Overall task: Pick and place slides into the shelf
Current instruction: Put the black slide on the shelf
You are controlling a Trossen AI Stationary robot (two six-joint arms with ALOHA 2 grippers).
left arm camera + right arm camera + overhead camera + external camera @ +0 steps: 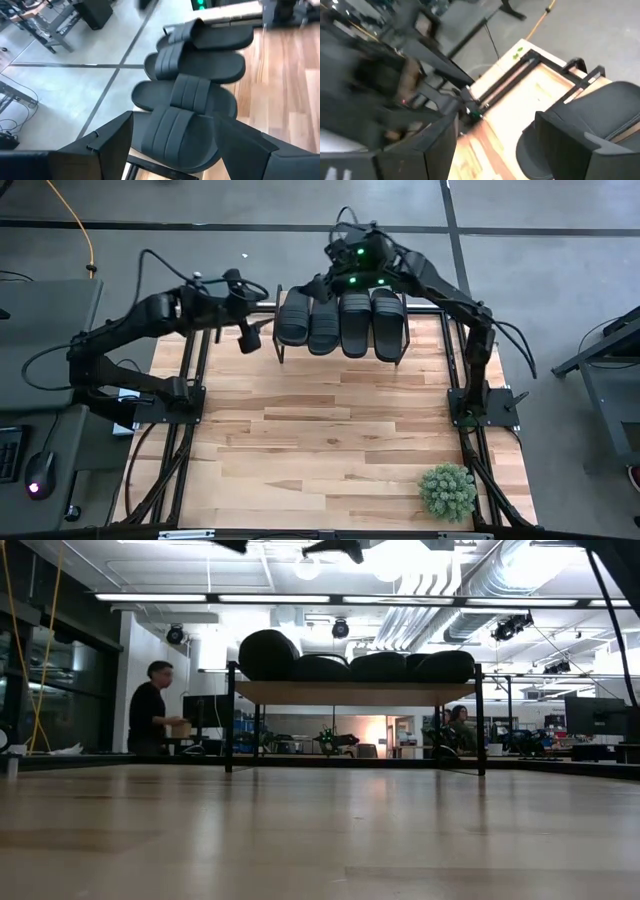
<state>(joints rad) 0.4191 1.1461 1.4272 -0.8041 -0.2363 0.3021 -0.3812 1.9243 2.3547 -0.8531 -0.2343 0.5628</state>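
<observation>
Pale plank surface (330,440) carries the shelf (290,352) at its far edge, all four slides (340,322) already on top. Left end effector (250,338) and right end effector (345,280), fingers apart and empty, should probably just back away.

Both arms reach to the table's far edge. The left hand (250,337) hangs spread beside the shelf (340,352); the right hand (352,268) hovers spread above it.
</observation>
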